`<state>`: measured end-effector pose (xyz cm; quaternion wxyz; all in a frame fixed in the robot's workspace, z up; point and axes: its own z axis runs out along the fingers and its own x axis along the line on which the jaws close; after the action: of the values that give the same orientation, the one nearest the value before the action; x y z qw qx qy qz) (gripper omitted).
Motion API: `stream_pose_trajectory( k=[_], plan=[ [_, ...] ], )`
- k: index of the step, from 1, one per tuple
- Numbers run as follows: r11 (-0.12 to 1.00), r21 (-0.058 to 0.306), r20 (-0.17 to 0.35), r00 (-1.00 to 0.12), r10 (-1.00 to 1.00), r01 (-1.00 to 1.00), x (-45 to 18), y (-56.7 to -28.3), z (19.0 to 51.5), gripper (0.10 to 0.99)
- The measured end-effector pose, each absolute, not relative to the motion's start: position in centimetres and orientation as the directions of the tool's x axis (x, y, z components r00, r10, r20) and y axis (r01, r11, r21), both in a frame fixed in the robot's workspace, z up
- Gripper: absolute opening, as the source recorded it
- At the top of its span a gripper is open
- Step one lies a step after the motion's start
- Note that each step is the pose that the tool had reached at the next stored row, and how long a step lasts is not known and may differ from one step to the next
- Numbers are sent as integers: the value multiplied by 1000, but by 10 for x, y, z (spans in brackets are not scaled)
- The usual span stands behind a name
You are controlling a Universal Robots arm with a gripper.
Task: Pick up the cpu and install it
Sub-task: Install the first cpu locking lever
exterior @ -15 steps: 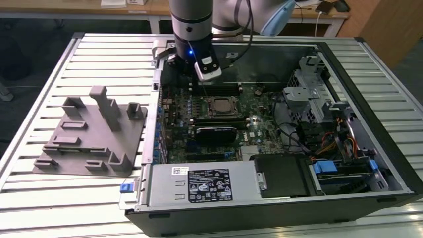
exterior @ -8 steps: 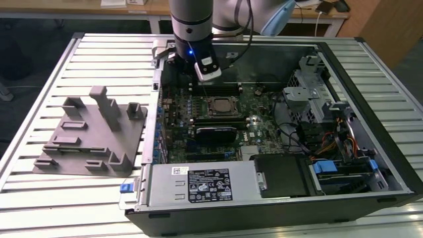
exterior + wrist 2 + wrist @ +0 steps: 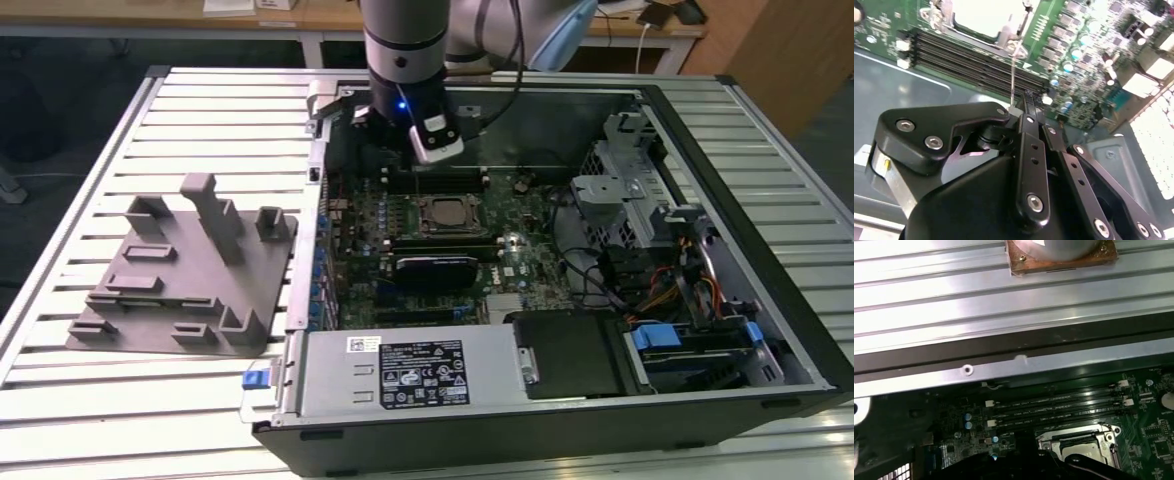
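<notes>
The fingers are closed. In the second wrist view, the gripper [image 3: 1026, 107] shows its black linkage bars and knuckle plates, converging toward a point above the memory slots [image 3: 979, 62]. I see nothing held between the fingertips.

In the exterior view, the gripper [image 3: 400, 165] hangs inside the open computer case [image 3: 787, 330], at the far edge of the motherboard [image 3: 534, 235], with a small blue light lit on its body. The wrist points down at a slight tilt. The grey arm [image 3: 404, 40] rises out of the case at the far side of the scene, and a white wrist module sits on its flank toward the exterior view's right.

The cpu [image 3: 445, 212] lies in the socket at the middle of the board, just nearer than the gripper, inside the socket's metal frame. In the first wrist view, I see the cpu [image 3: 1085, 450] as a flat silver square, framed by the socket bracket, with the memory slots [image 3: 1054, 407] just beyond it. In the second wrist view, its pale top [image 3: 986, 15] shows beyond the memory slots.

A grey fixture block [image 3: 187, 270] stands on the slatted table [image 3: 80, 400], to the exterior view's left of the case. The silver power supply [image 3: 400, 370] occupies the near corner of the case.
</notes>
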<state>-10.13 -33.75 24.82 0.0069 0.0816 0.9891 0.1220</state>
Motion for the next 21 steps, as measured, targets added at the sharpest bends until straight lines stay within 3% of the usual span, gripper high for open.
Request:
stream_pose_trajectory(
  k=[17, 21],
  plan=[
    [958, 237, 6, -986, 166, 162, -68, -337, 248, 106],
    [958, 241, -33, -986, 166, 153, -68, -338, 248, 106]
  ],
)
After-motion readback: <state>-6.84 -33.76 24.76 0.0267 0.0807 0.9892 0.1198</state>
